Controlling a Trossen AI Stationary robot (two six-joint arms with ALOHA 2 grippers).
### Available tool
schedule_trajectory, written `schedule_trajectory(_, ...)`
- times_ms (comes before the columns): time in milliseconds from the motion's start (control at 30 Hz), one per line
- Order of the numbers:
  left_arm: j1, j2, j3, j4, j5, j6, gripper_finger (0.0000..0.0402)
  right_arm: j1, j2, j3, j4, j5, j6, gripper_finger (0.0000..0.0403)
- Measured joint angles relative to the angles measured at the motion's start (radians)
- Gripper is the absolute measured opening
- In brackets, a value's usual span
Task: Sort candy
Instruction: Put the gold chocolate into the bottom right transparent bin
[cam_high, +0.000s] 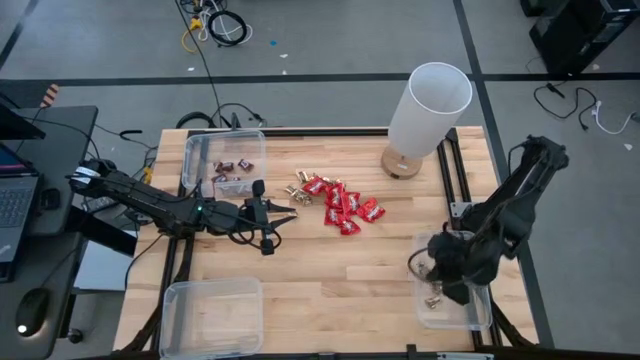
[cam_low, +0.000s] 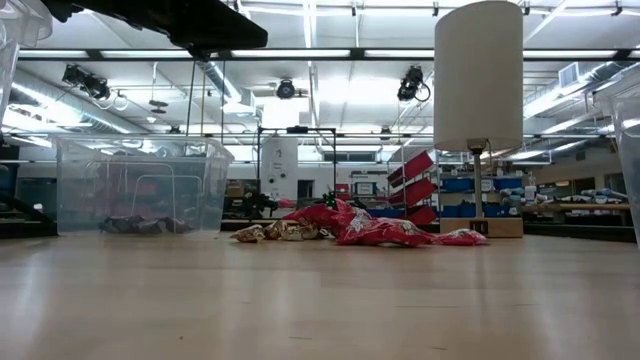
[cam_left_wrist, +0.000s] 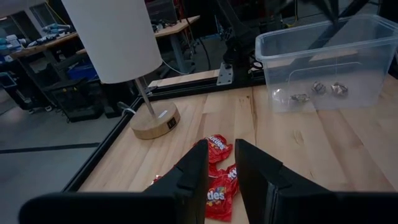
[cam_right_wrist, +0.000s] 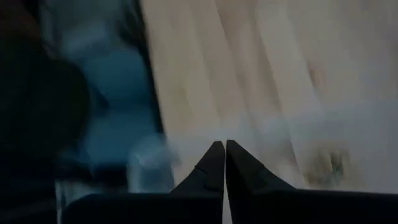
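1. Tabletop (cam_high: 330, 270): a light wood surface carrying three clear bins, a lamp and the candy. Bare wood lies between the pile and each bin, so any piece I let slip in transit lands unsorted.
2. Lamp (cam_high: 425, 115): it stands just beyond the pile. My left arm reaches toward that side, and a wide swing could clip the shade and tip it.
3. Bins: the far-left bin (cam_high: 224, 160) holds dark mini bars, the right bin (cam_high: 455, 300) holds gold pieces, and the near-left bin (cam_high: 212, 315) looks empty. Judgement: red packets belong in the empty one, and a drop into the wrong bin would mix kinds.
4. Right tool (cam_right_wrist: 224, 163): it sits over the right bin with fingers pressed together, nothing between them. Risk: snagging the bin wall as I lift, dragging the bin.
5. Left tool (cam_left_wrist: 219, 174): fingers part-open and empty, just short of the pile and pointing at the red packets (cam_left_wrist: 214, 186). The packets overlap, so one closing could pinch two or drag a neighbour.
6. Gold-foil pieces (cam_high: 298, 190): they touch the left and far-left edge of the red heap, and a sloppy grasp may sweep one along.
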Motion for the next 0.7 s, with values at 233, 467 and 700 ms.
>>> schedule_trajectory(233, 0.000, 0.000, 0.000, 0.006, 0.000, 0.000, 0.0082, -0.096, -0.007, 0.119, 0.168, 0.401, -0.449, 0.0001)
schedule_trajectory(467, 0.000, 0.000, 0.000, 0.024, -0.006, -0.001, 0.0082, -0.297, 0.024, 0.139, 0.520, 0.489, -0.948, 0.0000)
schedule_trajectory(700, -0.001, 0.000, 0.000, 0.047, -0.095, -0.002, 0.0082, -0.502, 0.147, 0.139, 0.792, 0.489, -1.261, 0.0000)
